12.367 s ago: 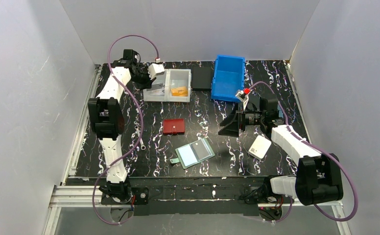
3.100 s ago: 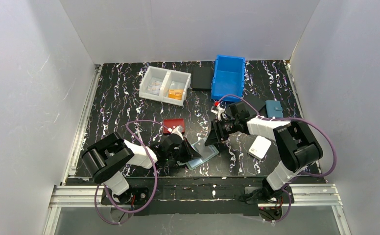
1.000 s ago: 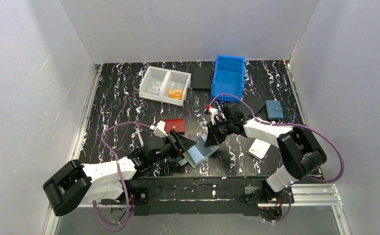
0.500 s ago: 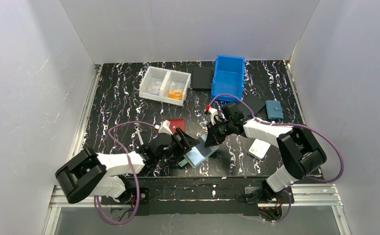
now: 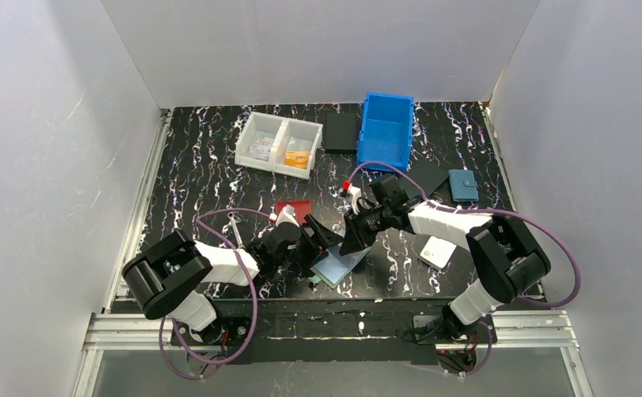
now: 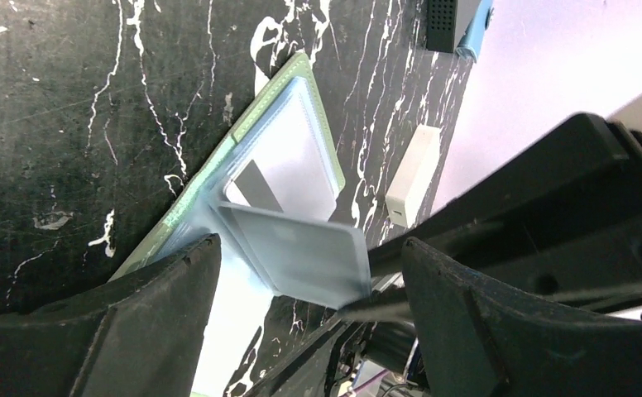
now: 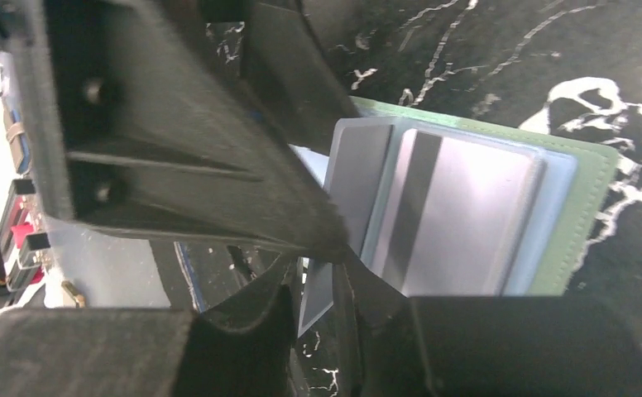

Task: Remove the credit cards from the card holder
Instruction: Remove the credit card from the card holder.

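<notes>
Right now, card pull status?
Left gripper open over sage-green folding card holder. Right gripper at thin light-blue plastic holder page, grip unclear. Grey striped card in pocket. Grippers close together.

Left hand (image 6: 301, 256) spread wide — right hand (image 7: 313, 289) opposite, low.

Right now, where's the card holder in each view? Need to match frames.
Top external: card holder low centre, near the front table edge.
Left wrist: centre, running diagonally down-left.
Right wrist: right of centre, green border showing.
Shared landmark: the black white-veined table under it in all three.
</notes>
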Robot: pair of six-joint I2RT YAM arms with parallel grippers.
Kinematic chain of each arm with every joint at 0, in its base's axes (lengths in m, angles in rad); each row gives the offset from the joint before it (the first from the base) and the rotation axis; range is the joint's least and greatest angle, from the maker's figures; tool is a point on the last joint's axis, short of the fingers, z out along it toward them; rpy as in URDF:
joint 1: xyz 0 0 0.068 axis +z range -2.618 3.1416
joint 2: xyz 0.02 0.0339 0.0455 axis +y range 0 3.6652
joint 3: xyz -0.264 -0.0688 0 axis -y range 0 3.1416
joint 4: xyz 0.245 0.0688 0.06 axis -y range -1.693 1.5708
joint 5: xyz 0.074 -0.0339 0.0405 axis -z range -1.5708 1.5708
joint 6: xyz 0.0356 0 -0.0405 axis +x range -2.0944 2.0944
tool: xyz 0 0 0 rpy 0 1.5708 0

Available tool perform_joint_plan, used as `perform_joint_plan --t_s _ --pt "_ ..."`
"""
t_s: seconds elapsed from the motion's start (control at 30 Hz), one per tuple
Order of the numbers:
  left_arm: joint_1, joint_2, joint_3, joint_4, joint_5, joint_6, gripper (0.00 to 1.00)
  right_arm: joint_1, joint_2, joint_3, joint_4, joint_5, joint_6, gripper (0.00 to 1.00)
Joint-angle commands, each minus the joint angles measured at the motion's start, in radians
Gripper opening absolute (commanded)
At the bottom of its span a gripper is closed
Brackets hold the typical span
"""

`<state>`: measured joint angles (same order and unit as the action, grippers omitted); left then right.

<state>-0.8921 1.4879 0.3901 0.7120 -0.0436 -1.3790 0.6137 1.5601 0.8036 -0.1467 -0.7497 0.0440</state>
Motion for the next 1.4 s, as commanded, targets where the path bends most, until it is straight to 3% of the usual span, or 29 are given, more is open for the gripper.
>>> perform_joint_plan --t_s 0.0,0.17,0.4,0.6,1.0,1.17,1.37 --pt "0.004 0.025 0.008 0.048 -0.007 -0.044 0.79 0.024 0.012 0.02 0.033 -0.095 -0.027 0.31" --pt "0.005 0.027 -0.02 0.056 -0.009 -0.075 0.75 0.04 0.01 0.025 0.026 -0.15 -0.04 0.38" --pt "0.006 0.004 -0.065 0.058 -0.003 -0.065 0.45 0.042 0.006 0.051 -0.035 -0.204 -0.136 0.4" --pt "0.012 0.005 -0.103 0.053 0.02 -0.018 0.36 0.033 -0.001 0.065 -0.083 -0.2 -0.203 0.44" --pt "0.026 -0.002 -0.097 -0.021 0.102 0.134 0.18 -0.004 0.046 0.043 -0.034 -0.081 -0.106 0.48" --pt "0.036 -0.039 -0.08 -0.117 0.144 0.198 0.18 -0.03 0.046 0.034 -0.013 -0.098 -0.078 0.48" --pt "0.037 -0.1 -0.104 -0.143 0.166 0.192 0.3 -0.032 0.049 0.032 -0.008 -0.111 -0.07 0.48"
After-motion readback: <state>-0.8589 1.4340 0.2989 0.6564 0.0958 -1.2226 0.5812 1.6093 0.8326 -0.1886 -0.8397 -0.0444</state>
